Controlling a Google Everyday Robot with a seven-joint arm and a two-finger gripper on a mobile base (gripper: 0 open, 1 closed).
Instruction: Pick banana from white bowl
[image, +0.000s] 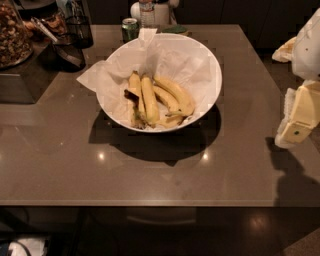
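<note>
Cream-coloured gripper (299, 117) hovers, fully open. Well to its left, the banana (149, 100) lies in the white bowl (216, 75). Approach step: reaching across probably comes next.

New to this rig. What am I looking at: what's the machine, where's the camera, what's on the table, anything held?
There is one picture, from a camera looking down at the table; where the camera is mounted isn't on record. The machine is a mobile robot with one arm. The cream part at the right edge is its gripper, beside the table and well apart from the bowl, with nothing visibly held. On the table sits a wide white bowl lined with paper. In it lies the banana pair it should pick, joined at a dark stem, next to other bananas. A green can stands behind the bowl.
</note>
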